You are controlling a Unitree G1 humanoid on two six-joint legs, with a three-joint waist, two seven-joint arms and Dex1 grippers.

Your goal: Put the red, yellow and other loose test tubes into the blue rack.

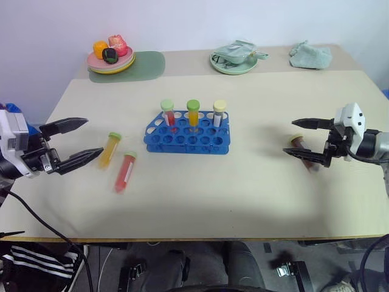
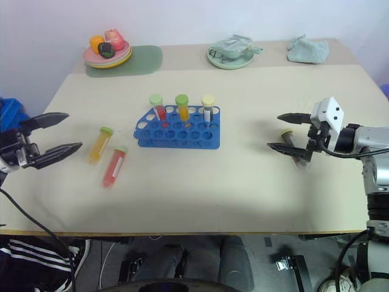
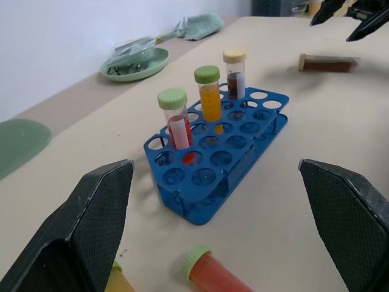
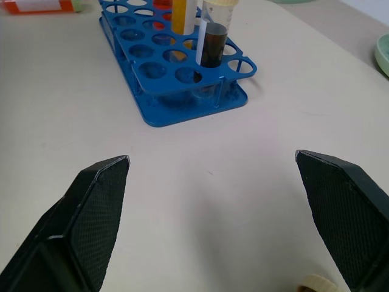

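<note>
- My left gripper hangs over the table's left edge with its fingers spread wide and nothing between them; it points in toward the middle of the table
- My right gripper is just as wide and empty, over the right side of the table, pointing in toward the rack
- The brown tube lies flat on the table right under my right gripper, cream cap toward the far side; I can't tell whether the lower finger touches it
- The yellow tube lies near my left gripper, green cap away from me
- The red tube lies just beside the yellow one, on its rack side and a bit closer to me, green cap also away from me
- The rack sits at the table's centre, between both grippers and well apart from each
- Three capped tubes stand upright in its second row from the back: a red one, an orange one and a dark one with a pale yellow cap
- At the far edge I see a plate of toy food on a green mat, a green dish and a crumpled cloth
</note>
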